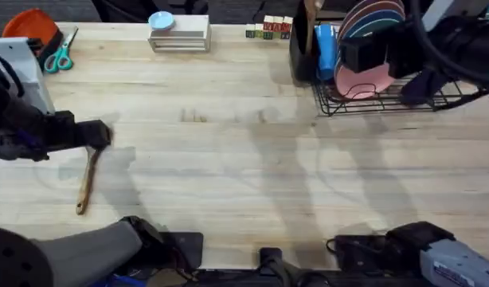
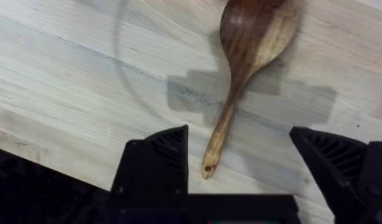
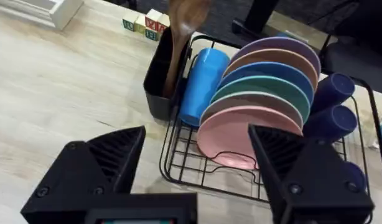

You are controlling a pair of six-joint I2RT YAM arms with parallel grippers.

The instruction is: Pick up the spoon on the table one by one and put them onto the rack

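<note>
On the tabletop, as I see it from my station:
Spoon on tabletop: dark brown wooden spoon lies flat on the pale wood-plank tabletop, near its left side.
Left jaws: my left gripper hangs over that spoon's handle end, jaws spread wide, touching nothing.
Spoon in rack: second wooden spoon stands upright in the tall black utensil holder.
Rack: black wire dish rack holds coloured plates.
Right jaws: my right gripper is spread and empty, near the rack.

Overhead downward; wrist views close.
</note>
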